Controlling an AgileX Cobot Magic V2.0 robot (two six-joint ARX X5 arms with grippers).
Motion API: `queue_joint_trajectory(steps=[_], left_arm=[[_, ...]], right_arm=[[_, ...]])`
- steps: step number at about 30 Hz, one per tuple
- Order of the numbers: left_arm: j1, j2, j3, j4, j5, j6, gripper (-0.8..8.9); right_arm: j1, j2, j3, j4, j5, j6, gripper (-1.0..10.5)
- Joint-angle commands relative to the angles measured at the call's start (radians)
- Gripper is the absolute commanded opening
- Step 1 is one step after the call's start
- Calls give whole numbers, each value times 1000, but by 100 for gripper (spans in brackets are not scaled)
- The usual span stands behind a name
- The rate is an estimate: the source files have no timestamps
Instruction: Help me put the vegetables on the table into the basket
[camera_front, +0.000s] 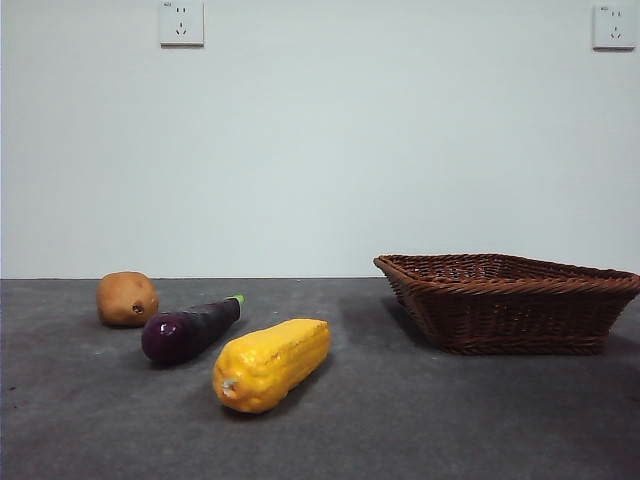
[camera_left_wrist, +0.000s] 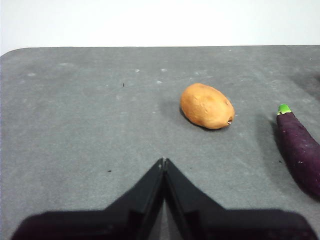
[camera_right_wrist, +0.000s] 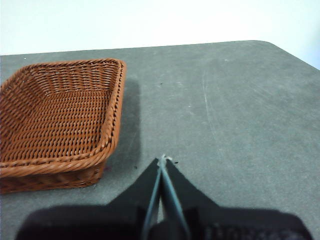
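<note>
Three vegetables lie on the table (camera_front: 520, 420), none yet in the wicker basket (camera_front: 510, 315) — the work looks unstarted. The potato (camera_front: 127, 298), the eggplant (camera_front: 190, 329) and the yellow squash (camera_front: 271, 364) sit close together, well apart from the empty basket. The left gripper (camera_left_wrist: 163, 161) hangs near the potato with its jaws pressed together, gripping nothing; the right gripper (camera_right_wrist: 163, 159) waits beside the basket, likewise closed and empty — all three pickups remain.
</note>
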Motion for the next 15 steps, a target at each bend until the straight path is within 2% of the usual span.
queue_joint_trajectory(steps=[1, 8, 13, 15], left_arm=[[3, 1, -10, 6, 3, 6, -3], [3, 0, -10, 7, 3, 4, -3], [3, 1, -10, 7, 3, 3, -3], [3, 1, -10, 7, 3, 3, -3]], right_arm=[[0, -2, -9, 4, 0, -3, -11], [0, -2, -9, 4, -1, 17, -11], [0, -2, -9, 2, -17, 173, -11], [0, -2, -9, 2, -35, 211, -11]])
